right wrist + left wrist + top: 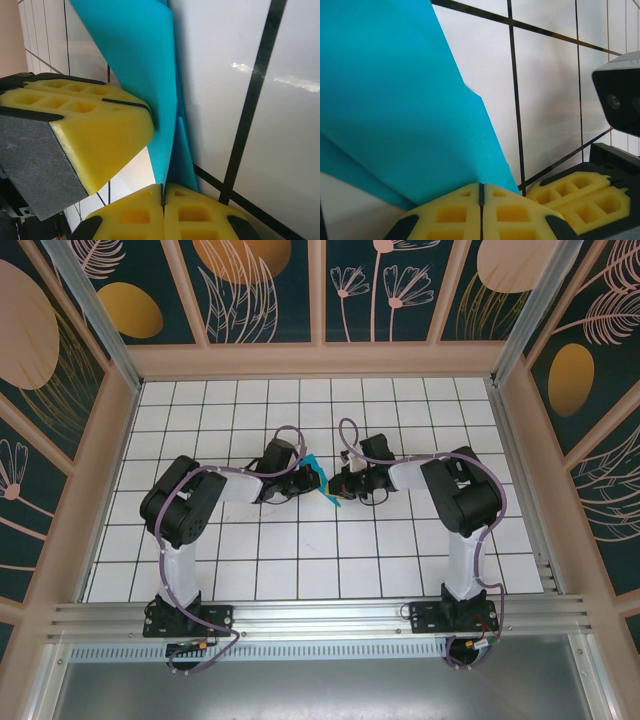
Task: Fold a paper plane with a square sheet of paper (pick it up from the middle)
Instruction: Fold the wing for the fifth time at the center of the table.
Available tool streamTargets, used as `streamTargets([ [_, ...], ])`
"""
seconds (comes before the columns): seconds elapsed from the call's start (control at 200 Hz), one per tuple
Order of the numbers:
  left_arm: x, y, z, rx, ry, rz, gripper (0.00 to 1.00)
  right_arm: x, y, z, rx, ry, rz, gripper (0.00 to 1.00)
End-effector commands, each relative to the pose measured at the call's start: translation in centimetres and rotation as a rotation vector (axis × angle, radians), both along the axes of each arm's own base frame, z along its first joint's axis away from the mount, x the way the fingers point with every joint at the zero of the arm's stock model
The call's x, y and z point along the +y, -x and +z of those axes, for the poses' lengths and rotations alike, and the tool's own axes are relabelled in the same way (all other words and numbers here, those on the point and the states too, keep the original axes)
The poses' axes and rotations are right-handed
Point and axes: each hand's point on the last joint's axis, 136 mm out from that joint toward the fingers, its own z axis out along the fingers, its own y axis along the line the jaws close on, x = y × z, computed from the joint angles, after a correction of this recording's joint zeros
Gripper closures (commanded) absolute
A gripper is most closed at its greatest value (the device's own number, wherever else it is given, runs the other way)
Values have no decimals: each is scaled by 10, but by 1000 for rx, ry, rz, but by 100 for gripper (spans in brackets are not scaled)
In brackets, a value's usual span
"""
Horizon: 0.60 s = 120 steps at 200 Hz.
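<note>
The teal-blue sheet of paper (pixel 322 480), folded into narrow creased layers, hangs just above the middle of the white grid table (pixel 300 550). My left gripper (pixel 311 478) reaches in from the left and my right gripper (pixel 336 486) from the right; they meet at the paper. In the left wrist view the paper (pixel 405 100) fans up from my left gripper (pixel 481 192), whose yellow pads are shut on its lower edge. In the right wrist view the paper (pixel 145 65) runs into my right gripper (pixel 163 192), shut on its layers, with a left fingertip (pixel 100 135) close beside it.
Wooden-framed patterned walls (pixel 320 360) close in the table on three sides. An aluminium rail (pixel 320 615) with both arm bases runs along the near edge. The right wrist's black camera housing (pixel 620 95) and yellow fingers (pixel 580 197) sit close to my left gripper.
</note>
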Motion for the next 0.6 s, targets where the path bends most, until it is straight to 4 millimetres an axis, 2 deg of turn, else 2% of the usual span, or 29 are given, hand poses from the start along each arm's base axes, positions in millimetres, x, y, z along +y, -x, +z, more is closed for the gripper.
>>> streamTargets([
  [0.0,27,7,-44,76,-169,59,92,-16,12,-18,59,97,-23,90],
  [0.13,32,9,-48,87,-195,67,92,-21,22,-11,54,94,-12,88],
  [0.225,31,8,-46,81,-190,63,92,-26,33,-14,72,102,-7,87],
  [0.37,29,7,-45,75,-184,60,92,-28,38,-17,86,100,-9,89],
  [0.595,31,8,-47,81,-186,64,92,-37,45,-42,137,168,-15,96],
])
